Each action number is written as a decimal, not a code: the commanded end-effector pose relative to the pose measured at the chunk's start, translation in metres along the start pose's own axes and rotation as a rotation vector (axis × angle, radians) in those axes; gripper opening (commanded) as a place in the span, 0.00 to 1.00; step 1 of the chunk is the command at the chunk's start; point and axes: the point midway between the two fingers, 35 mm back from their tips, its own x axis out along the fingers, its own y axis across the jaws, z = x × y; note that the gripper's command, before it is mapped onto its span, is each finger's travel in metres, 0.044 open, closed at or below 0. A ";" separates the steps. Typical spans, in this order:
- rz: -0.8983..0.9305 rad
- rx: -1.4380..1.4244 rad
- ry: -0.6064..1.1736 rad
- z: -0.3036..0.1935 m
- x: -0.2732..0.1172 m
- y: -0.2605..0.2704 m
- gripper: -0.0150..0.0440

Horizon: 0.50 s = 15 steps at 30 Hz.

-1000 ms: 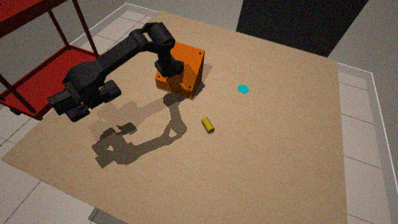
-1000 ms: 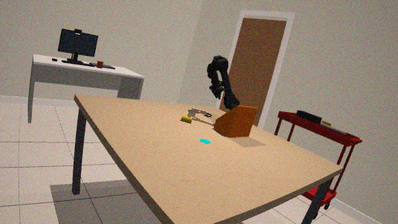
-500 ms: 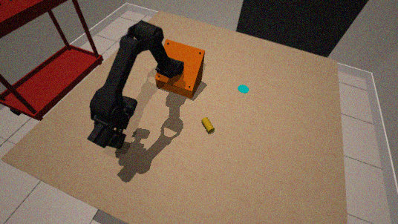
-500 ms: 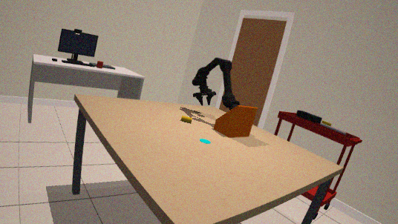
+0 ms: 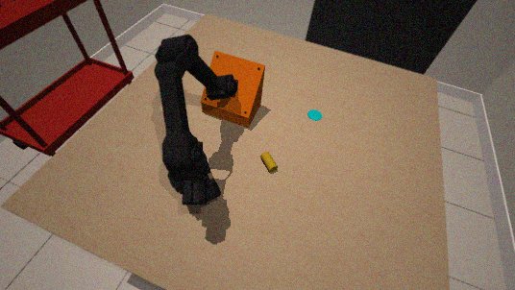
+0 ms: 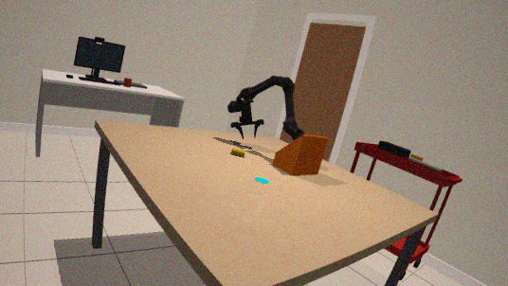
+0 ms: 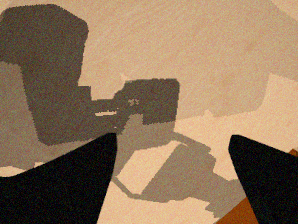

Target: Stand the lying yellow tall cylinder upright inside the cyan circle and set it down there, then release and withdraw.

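Yellow cylinder not yet gripped or stood up

One yellow tall cylinder (image 5: 269, 162) (image 6: 238, 152) is seen lying on its side on the tan wooden worktop (image 5: 355, 202) (image 6: 294, 213), well apart from the one flat cyan circle (image 5: 314, 115) (image 6: 262, 180). By the single black jointed arm (image 5: 174, 106) (image 6: 276, 81), one black pincer (image 5: 202, 193) (image 6: 249, 137) (image 7: 174, 141) is held above the surface, its two fingers spread with nothing pinched. One orange block (image 5: 240, 79) (image 6: 300, 156) is set near the arm. Nothing of the placing appears done; grasping, uprighting, setting down inside the circle, release and withdrawal are all left.
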 end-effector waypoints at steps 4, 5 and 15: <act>0.014 -0.299 -0.016 -0.045 -0.004 0.020 0.78; 0.018 -0.347 -0.020 -0.052 -0.006 0.023 0.78; 0.073 -0.821 -0.091 -0.129 -0.022 0.039 0.78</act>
